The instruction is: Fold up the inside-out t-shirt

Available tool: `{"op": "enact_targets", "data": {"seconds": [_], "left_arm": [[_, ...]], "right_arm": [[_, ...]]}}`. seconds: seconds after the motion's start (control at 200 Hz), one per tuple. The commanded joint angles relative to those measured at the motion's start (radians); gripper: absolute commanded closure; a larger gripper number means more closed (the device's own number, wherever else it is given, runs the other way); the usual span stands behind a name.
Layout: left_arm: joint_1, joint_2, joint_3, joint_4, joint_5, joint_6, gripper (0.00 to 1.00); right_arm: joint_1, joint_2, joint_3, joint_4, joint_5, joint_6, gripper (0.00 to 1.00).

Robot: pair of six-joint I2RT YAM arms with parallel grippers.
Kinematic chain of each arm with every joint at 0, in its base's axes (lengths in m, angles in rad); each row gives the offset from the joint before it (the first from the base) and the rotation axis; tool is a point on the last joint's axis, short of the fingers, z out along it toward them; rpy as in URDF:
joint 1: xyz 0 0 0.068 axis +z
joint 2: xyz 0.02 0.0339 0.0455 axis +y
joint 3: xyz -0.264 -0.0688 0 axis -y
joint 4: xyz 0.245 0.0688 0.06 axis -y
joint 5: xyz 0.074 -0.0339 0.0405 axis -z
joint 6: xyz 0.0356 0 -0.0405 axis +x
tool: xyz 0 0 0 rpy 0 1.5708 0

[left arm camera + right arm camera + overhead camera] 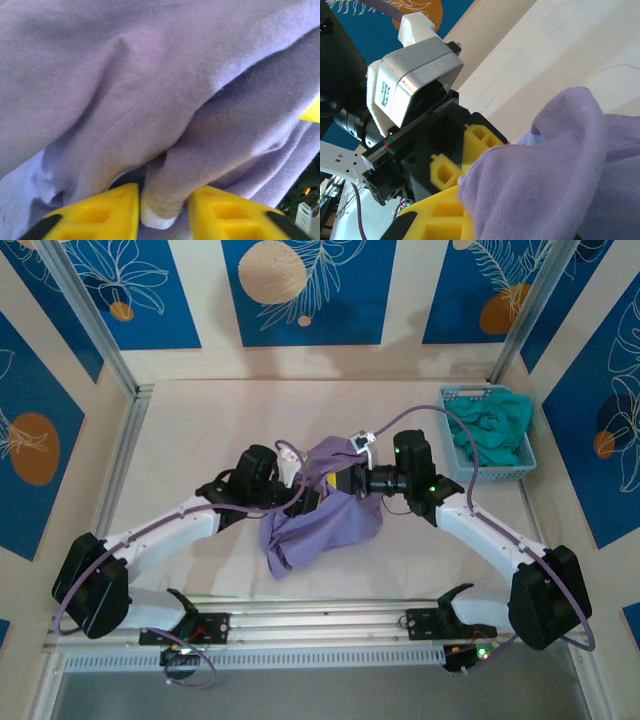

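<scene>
Lying bunched at the middle of the bench (pixel 200 430), the inside-out t-shirt (pixel 320 525) is being pinched by the left gripper (pixel 164 200) (1 fold between its fingers); the right gripper (pixel 340 480) is closed on the cloth.

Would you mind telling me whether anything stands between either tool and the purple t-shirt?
Nothing visible does. The left tool is closing on a fold of the t-shirt, and the right tool holds the cloth up beside it. The basket of teal cloth sits well apart.
</scene>
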Motion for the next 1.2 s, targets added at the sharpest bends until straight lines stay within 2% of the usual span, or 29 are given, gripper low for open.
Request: {"op": "enact_targets", "data": {"seconds": [0.0,0.075,0.15,0.29,0.385,0.485,0.56,0.7,0.88,0.945,1.105,1.195], "left_arm": [[0.008,0.007,0.043,0.037,0.047,-0.003,0.82],[0.011,-0.017,0.052,0.035,0.056,-0.014,0.94],[0.013,-0.053,0.069,0.001,0.083,-0.026,1.0],[0.014,-0.139,0.129,-0.128,0.169,-0.072,1.0],[0.013,-0.2,0.165,-0.129,0.22,-0.138,1.0],[0.013,-0.239,0.202,-0.119,0.217,-0.183,1.0],[0.014,-0.238,0.232,-0.151,0.183,-0.184,1.0],[0.011,-0.22,0.263,-0.184,0.119,-0.186,1.0],[0.008,-0.209,0.27,-0.173,0.097,-0.2,1.0],[0.008,-0.206,0.275,-0.175,0.096,-0.202,1.0],[0.004,-0.204,0.289,-0.2,0.086,-0.198,1.0],[0.004,-0.207,0.29,-0.209,0.076,-0.196,1.0]], "right_arm": [[-0.006,-0.031,-0.018,-0.021,0.006,-0.027,1.0],[0.0,-0.044,-0.017,-0.071,0.061,-0.09,1.0],[0.022,-0.056,-0.007,-0.136,0.18,-0.176,0.99],[0.091,-0.044,0.071,-0.253,0.507,-0.237,0.95],[0.143,0.001,0.173,-0.381,0.726,-0.231,0.92],[0.187,-0.015,0.22,-0.466,0.863,-0.268,0.85],[0.204,-0.086,0.199,-0.474,0.857,-0.307,0.77],[0.225,-0.257,0.12,-0.461,0.742,-0.377,0.61],[0.305,-0.389,0.036,-0.371,0.614,-0.381,0.51],[0.357,-0.4,0.014,-0.315,0.615,-0.39,0.51],[0.466,-0.356,-0.007,-0.172,0.585,-0.436,0.64],[0.501,-0.305,0.003,-0.11,0.556,-0.449,0.65]]}}
